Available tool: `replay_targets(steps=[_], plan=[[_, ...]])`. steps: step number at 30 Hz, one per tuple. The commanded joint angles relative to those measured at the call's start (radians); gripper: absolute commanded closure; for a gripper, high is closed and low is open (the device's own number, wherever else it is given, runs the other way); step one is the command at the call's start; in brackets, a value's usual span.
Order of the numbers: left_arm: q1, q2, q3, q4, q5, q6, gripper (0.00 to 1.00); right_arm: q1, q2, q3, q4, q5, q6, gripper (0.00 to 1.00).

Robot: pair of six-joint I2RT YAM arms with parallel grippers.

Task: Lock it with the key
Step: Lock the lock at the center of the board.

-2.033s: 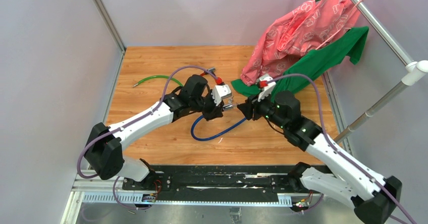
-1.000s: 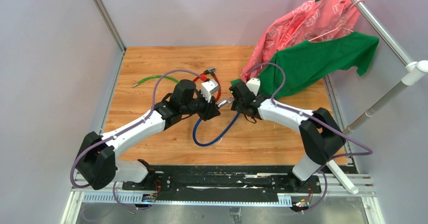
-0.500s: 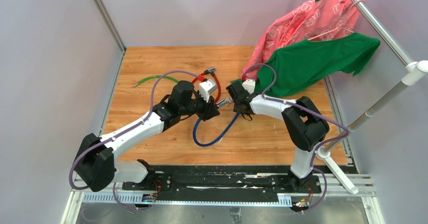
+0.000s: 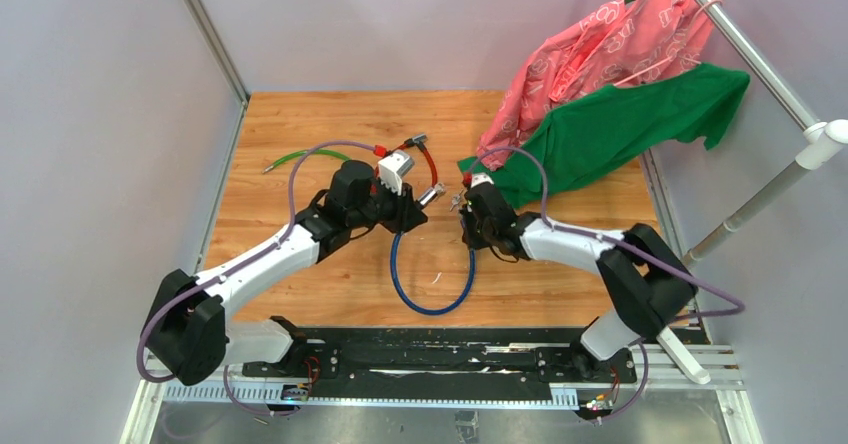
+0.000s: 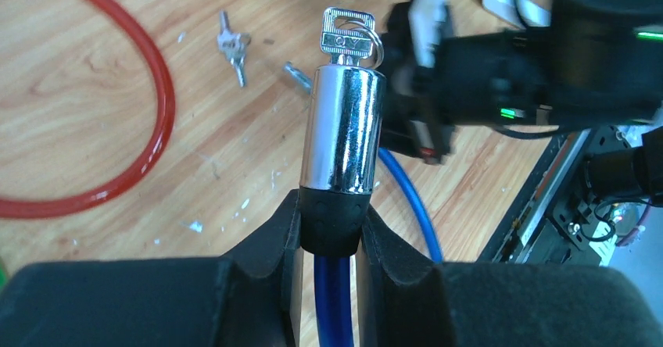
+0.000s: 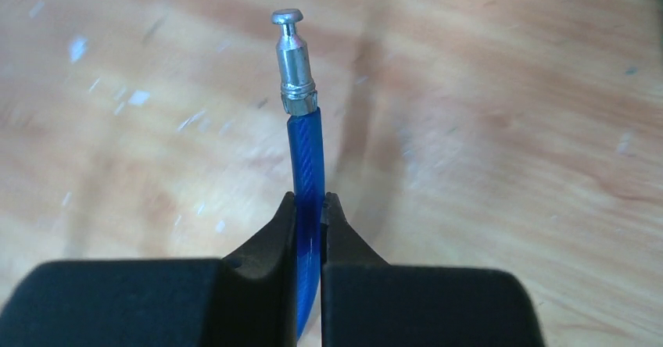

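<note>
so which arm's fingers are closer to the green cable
left. the left fingers, clamped on the blue cable at its lock end, sit to the right of the green cable; the right fingers, pinching the blue cable's pin end, are further right, past the left ones.

Place: robotics lab test cell
Enclosure: plain grey panels [image 4: 100, 114], metal frame posts [image 4: 208, 34]
Rig: left arm [image 4: 270, 254] and right arm [image 4: 570, 244] bolted to black rail [image 4: 450, 349] at wooden table [image 4: 300, 124]
</note>
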Motion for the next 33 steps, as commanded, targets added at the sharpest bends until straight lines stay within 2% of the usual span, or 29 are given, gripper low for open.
replay_targets(steps=[1, 8, 15, 20, 26, 33], plan=[[0.02, -0.016, -0.072, 0.071, 0.012, -0.063, 1.0, 0.073, -0.148, -0.117, 0.112, -0.148, -0.208, 1.0], [0.026, 0.04, -0.177, 0.241, 0.047, -0.129, 1.0, 0.123, -0.276, -0.197, 0.099, -0.155, -0.272, 1.0], [0.026, 0.079, -0.197, 0.304, 0.062, -0.119, 1.0, 0.183, -0.403, -0.246, 0.105, -0.176, -0.273, 1.0], [-0.009, 0.088, -0.203, 0.321, 0.045, -0.049, 1.0, 0.202, -0.373, -0.168, 0.086, -0.178, -0.275, 1.0], [-0.025, 0.09, -0.186, 0.322, 0.045, 0.009, 1.0, 0.206, -0.352, -0.15, 0.094, -0.182, -0.275, 1.0], [-0.056, 0.088, -0.178, 0.32, 0.077, 0.015, 1.0, 0.206, -0.319, -0.12, 0.1, -0.179, -0.275, 1.0]])
